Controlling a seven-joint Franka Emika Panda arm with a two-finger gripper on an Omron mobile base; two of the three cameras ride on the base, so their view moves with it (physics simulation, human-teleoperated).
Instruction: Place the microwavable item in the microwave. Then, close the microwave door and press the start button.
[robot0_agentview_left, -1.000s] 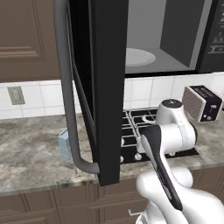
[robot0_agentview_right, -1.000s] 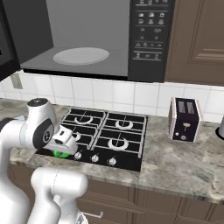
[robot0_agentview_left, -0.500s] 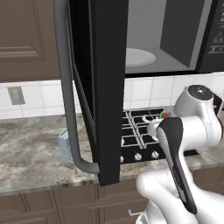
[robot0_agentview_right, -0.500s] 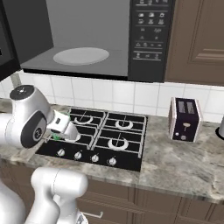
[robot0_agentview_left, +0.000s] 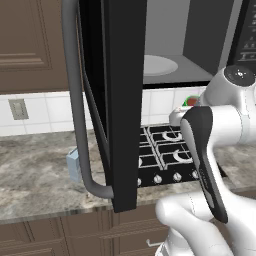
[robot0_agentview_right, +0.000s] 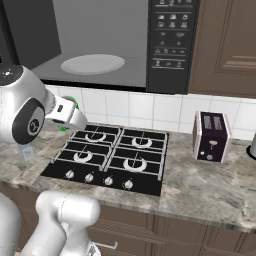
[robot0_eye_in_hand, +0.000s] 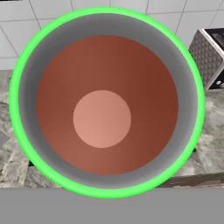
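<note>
Mug (robot0_eye_in_hand: 105, 103) — the green microwavable item with reddish-brown contents — is riding higher than a second ago: it is now being carried up off the hob (robot0_agentview_right: 107, 157) level to about the height of the white tiles, just below the microwave (robot0_agentview_right: 172, 45) cavity. The claw (robot0_agentview_right: 67, 112) is clamped shut on it, with the green rim peeking out beside the wrist in both base views and directly ahead of the claw in the hand view. Above and beyond the claw, the turntable plate (robot0_agentview_right: 92, 64) is lying bare; to its left, the microwave door (robot0_agentview_left: 117, 100) is standing wide open. Judgement: the lift is progressing, insertion is still pending, and the cavity's lower edge is the collision risk.
</note>
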